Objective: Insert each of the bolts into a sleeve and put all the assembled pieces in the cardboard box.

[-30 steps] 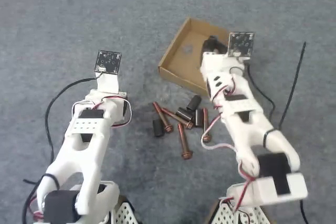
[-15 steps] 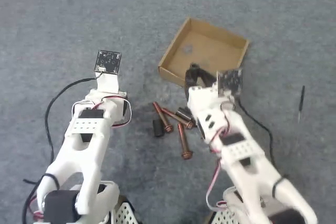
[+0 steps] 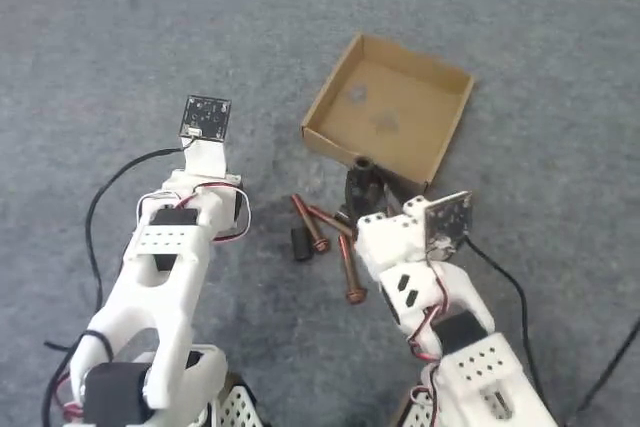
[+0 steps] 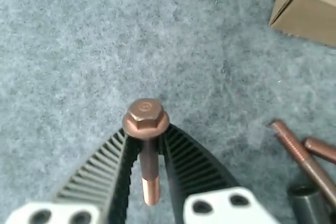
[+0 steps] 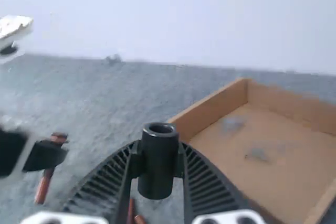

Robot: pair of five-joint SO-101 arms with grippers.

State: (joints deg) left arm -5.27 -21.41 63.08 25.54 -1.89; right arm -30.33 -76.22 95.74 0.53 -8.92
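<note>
My left fingers (image 4: pixel 113 161) pinch one bolt (image 4: pixel 146 123) and my right fingers (image 5: pixel 113 177) a sleeve (image 5: pixel 157 156) over the mid-worktop loose bolts (image 3: pixel 349 267), so I judge nothing joined yet, nothing in the far-edge box (image 3: pixel 400 97).

Robotics lab bench, I'd say: grey felt mat (image 3: pixel 90 57) under the right gripper (image 5: pixel 157 155), bare white wall (image 5: pixel 189 14) beyond.
</note>
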